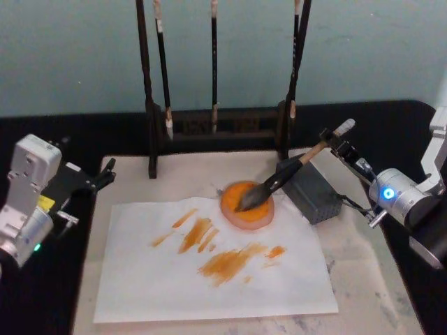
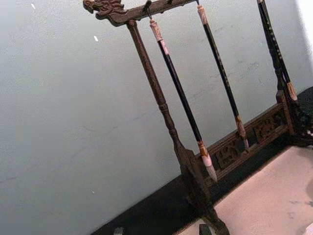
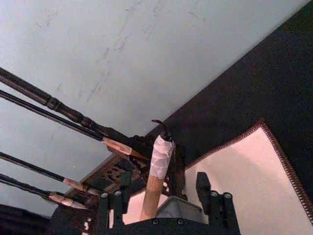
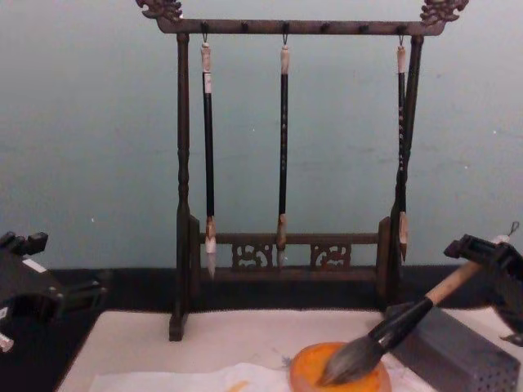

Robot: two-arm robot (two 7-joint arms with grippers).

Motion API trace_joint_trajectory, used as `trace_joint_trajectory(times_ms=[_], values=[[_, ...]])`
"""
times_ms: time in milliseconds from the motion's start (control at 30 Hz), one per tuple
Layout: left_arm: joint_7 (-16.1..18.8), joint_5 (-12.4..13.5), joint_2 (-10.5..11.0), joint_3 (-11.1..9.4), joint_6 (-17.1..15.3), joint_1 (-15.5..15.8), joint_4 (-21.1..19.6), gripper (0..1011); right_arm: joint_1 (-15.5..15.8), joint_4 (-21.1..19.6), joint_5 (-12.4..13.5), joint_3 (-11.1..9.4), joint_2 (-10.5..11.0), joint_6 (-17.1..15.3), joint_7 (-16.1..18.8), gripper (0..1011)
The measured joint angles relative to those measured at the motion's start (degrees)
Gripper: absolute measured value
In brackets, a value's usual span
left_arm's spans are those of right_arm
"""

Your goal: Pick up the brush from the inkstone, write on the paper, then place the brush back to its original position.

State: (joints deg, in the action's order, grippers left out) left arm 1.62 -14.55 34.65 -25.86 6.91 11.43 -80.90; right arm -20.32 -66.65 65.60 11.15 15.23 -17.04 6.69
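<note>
The brush (image 1: 279, 180) lies slanted, its bushy bristles resting on the round orange inkstone (image 1: 234, 213) and its pale handle rising to the right over a grey block. My right gripper (image 1: 340, 150) is open at the handle's upper end. In the right wrist view the handle (image 3: 155, 176) stands between the spread fingers (image 3: 115, 208) without touching either. The white paper (image 1: 209, 293) lies in front of the inkstone and carries several orange strokes (image 1: 223, 262). My left gripper (image 1: 105, 174) is parked open at the table's left edge.
A dark wooden rack (image 1: 213, 125) with three thin hanging brushes stands behind the inkstone. The grey block (image 1: 311, 188) sits just right of the inkstone, under the handle. A beige felt mat (image 1: 370, 279) underlies everything on the black table.
</note>
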Motion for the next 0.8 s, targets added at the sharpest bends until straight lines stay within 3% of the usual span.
trace_joint_trajectory(times_ms=[667, 800], values=[[0.0, 0.0, 0.0, 0.0, 0.0, 0.0, 0.0, 1001, 0.0, 0.0, 0.0, -0.1, -0.1, -0.1, 0.0, 238], [0.0, 0.0, 0.0, 0.0, 0.0, 0.0, 0.0, 1001, 0.0, 0.0, 0.0, -0.1, -0.1, -0.1, 0.0, 197]])
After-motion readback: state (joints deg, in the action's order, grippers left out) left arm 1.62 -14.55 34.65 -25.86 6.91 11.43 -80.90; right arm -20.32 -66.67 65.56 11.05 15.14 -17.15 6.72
